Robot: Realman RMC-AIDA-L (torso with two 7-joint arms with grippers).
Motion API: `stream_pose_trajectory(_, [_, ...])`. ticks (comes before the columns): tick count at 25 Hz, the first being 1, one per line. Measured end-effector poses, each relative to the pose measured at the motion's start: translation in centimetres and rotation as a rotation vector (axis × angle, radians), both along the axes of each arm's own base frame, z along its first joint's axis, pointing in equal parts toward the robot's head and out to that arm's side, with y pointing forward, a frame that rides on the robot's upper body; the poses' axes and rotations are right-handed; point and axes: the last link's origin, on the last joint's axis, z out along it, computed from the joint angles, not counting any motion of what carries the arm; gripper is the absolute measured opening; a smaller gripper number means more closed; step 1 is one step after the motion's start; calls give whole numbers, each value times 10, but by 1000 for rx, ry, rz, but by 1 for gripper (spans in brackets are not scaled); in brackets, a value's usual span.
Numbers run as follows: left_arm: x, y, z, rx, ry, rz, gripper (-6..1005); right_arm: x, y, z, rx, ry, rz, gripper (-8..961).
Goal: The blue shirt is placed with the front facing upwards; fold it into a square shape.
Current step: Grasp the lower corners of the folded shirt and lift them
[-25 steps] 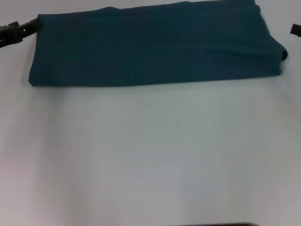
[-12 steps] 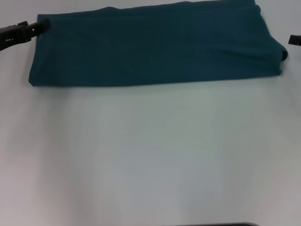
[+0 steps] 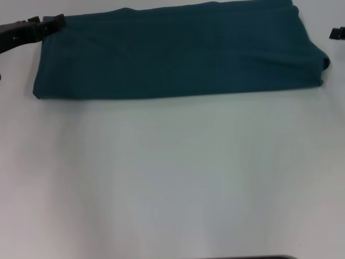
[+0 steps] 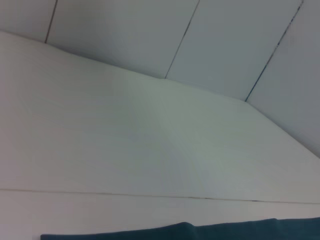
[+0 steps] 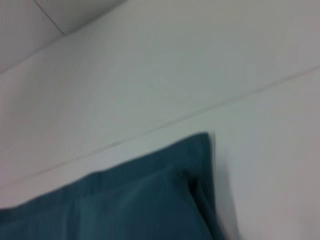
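The blue shirt (image 3: 178,54) lies folded into a long teal band across the far part of the white table (image 3: 172,178), plain side up, with no lettering showing. My left gripper (image 3: 56,21) reaches in from the left and its tip hovers above the shirt's far left corner. Only a dark sliver of my right gripper (image 3: 337,33) shows at the right edge, just apart from the shirt's right end. The left wrist view catches a thin strip of the shirt (image 4: 200,231). In the right wrist view, a corner of the shirt (image 5: 135,200) rests on the table.
Bare white tabletop stretches from the shirt to the near edge, where a dark rim (image 3: 242,257) shows. A white panelled wall (image 4: 210,35) rises behind the table.
My left gripper has moved farther back and to the right, from beside the shirt's left edge to above its far left corner. The shirt has not shifted. The right gripper has barely moved.
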Motion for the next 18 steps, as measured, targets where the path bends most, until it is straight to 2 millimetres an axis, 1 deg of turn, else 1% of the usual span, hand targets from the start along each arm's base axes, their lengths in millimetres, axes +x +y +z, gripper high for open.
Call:
stream_pose_trajectory(7, [0,1,2,11,23,-12,735,-4,-6,-14,-60,31,6,610])
stream_pose_trajectory(18, [0,2,4,15,37,-18,735,-7,-10,-24,-82,53,13,609])
